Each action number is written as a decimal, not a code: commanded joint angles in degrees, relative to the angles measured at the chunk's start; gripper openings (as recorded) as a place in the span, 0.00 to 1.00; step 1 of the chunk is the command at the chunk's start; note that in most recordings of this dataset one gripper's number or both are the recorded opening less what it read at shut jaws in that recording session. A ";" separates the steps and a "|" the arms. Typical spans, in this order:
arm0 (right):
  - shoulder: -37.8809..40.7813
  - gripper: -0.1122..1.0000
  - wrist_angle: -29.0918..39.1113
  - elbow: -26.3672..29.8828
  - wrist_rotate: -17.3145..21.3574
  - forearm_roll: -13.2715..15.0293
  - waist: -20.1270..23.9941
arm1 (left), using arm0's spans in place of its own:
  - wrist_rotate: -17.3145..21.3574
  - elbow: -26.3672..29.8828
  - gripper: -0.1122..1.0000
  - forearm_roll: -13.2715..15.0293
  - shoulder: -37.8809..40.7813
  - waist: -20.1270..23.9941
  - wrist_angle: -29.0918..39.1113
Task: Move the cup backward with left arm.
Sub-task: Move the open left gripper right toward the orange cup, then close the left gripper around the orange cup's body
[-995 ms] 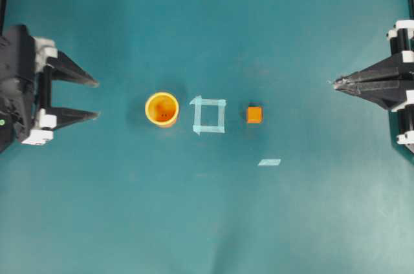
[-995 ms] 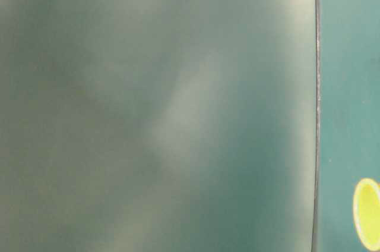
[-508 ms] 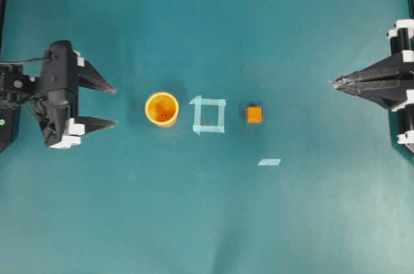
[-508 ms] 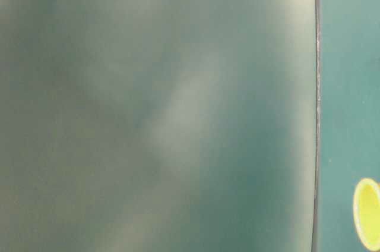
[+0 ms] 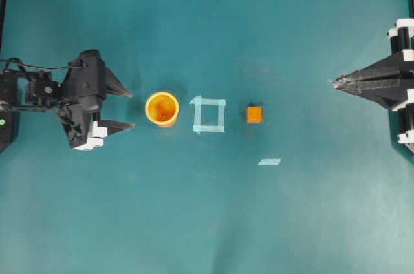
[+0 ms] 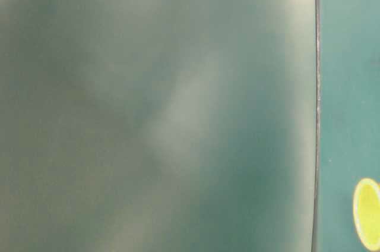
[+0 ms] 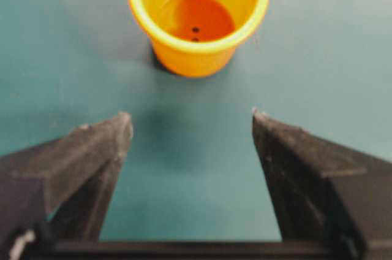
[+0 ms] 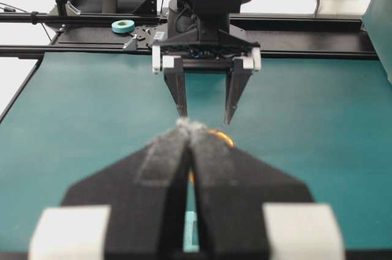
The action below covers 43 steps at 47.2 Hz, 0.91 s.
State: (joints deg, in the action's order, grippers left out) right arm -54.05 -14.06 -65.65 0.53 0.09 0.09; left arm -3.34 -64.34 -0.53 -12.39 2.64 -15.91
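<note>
The yellow-orange cup (image 5: 162,108) stands upright on the teal table, left of a tape square. In the left wrist view the cup (image 7: 198,18) sits just ahead of my open left gripper (image 7: 192,114), centred between the spread fingers and untouched. In the overhead view the left gripper (image 5: 131,110) is a short gap to the cup's left, open and empty. My right gripper (image 5: 336,83) rests at the far right, shut and empty. In the right wrist view only a sliver of the cup's rim (image 8: 225,138) shows past the right gripper (image 8: 188,124). The table-level view shows an edge of the cup (image 6: 367,213).
A light tape square (image 5: 209,115) lies right of the cup. A small orange cube (image 5: 254,114) sits right of the square. A strip of tape (image 5: 269,161) lies below and right of the cube. The table-level view is mostly a blurred surface.
My left gripper has moved to the right toward the cup, staying open. The cup, the cube and the right gripper have not moved.
</note>
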 commanded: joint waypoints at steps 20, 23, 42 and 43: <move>0.18 0.10 -0.26 2.29 0.09 -0.09 0.09 | -0.09 2.72 0.80 -0.09 5.71 -0.26 -8.17; 0.18 0.10 -0.26 2.37 0.09 -0.09 0.18 | -0.09 2.81 0.80 -0.09 6.77 -0.26 -9.49; 0.26 0.10 -0.26 2.64 0.18 -0.09 0.18 | 0.00 6.59 0.80 -0.09 13.54 -0.26 -14.15; 0.26 0.10 -0.26 2.64 0.18 -0.09 0.09 | 0.00 6.94 0.80 -0.09 13.89 -0.35 -14.24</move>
State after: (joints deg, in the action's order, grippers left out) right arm -53.96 -14.15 -64.86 0.62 0.09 0.18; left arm -3.34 -59.06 -0.44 1.32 2.46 -29.09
